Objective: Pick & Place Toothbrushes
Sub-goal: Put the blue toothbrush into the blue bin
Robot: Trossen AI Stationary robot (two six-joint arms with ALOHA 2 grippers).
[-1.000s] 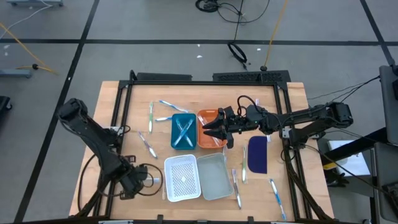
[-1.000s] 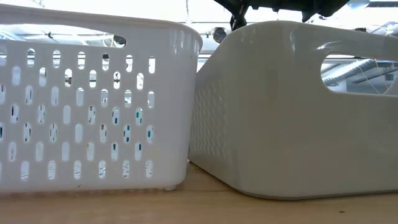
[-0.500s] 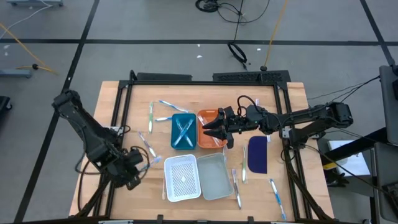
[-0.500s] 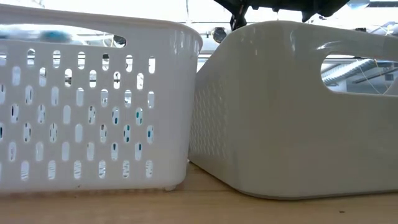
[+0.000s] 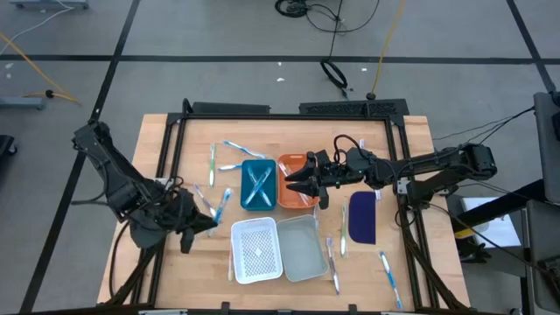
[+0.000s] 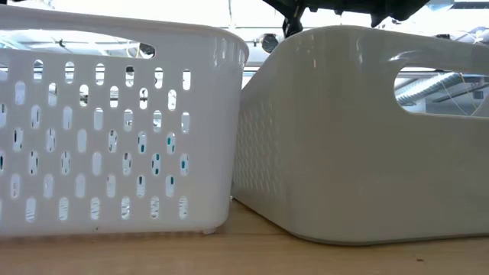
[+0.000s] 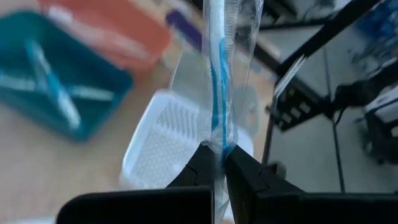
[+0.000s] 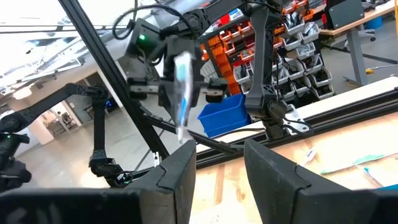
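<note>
My left gripper [image 5: 211,220] hovers at the table's left, just left of the white perforated tray [image 5: 255,250]. It is shut on a light blue toothbrush [image 5: 224,201] in a clear wrapper [image 7: 219,74]. My right gripper [image 5: 294,185] hangs open and empty over the orange tray [image 5: 292,166]. The teal tray [image 5: 257,185] holds crossed toothbrushes. Loose toothbrushes lie flat on the wood at the far left [image 5: 212,164], by the near right [image 5: 332,262] and at the right [image 5: 386,267]. My left gripper pinches the wrapped toothbrush near one end [image 7: 218,147] between its two fingertips [image 7: 200,163]. The toothbrush stands up across the fingers, its long end slanting up and toward the far edge. It is lifted clear of the table.
A pale grey tray [image 5: 302,248] stands beside the perforated one; both fill the low view [image 6: 114,130]. A dark blue oblong pad [image 5: 361,216] lies at the right. A black frame [image 5: 289,110] borders the table. Bare wood lies at the near left.
My left gripper has gone from the near left corner toward the far edge and rightward toward the trays, carrying the light blue toothbrush clear of the table. My right arm has kept still.
</note>
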